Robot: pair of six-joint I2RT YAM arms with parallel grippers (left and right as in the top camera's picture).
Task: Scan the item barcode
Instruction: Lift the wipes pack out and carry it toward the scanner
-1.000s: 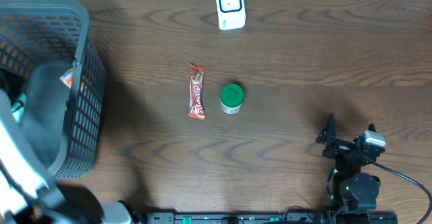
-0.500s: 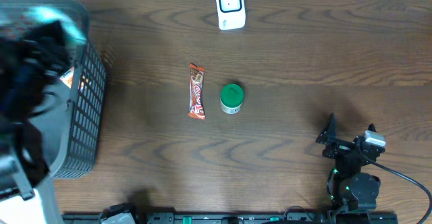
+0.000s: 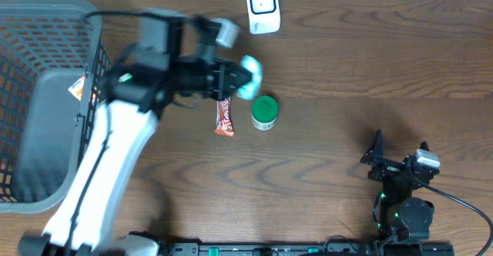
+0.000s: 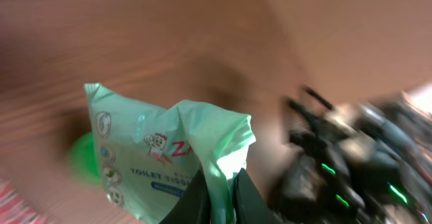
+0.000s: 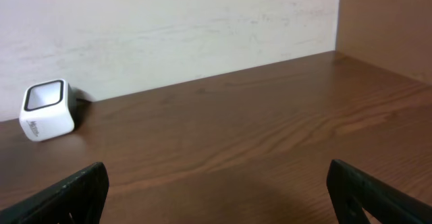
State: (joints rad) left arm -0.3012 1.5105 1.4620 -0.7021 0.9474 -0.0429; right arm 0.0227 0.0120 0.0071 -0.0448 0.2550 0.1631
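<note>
A light green toilet tissue pack [image 4: 152, 150] hangs from my left gripper [image 4: 220, 198], which is shut on a fold of its wrapper. From overhead the pack [image 3: 251, 74] is blurred, held above the table just over the orange snack bar [image 3: 224, 117] and beside the green-lidded jar [image 3: 264, 112]. The left gripper [image 3: 236, 79] is behind the pack on its left side. The white barcode scanner [image 3: 263, 8] stands at the table's far edge, beyond the pack. My right gripper [image 3: 399, 145] rests open at the front right, facing the scanner [image 5: 46, 109], with nothing between its fingers [image 5: 76, 191].
A grey mesh basket [image 3: 98, 94] fills the left end of the table with an orange packet [image 3: 76, 90] inside. The green jar [image 4: 84, 159] shows under the pack in the left wrist view. A wall [image 5: 169, 21] rises behind the scanner.
My left arm has swung out of the basket to the right, carrying the tissue pack over the middle of the table. The right arm has not moved.
</note>
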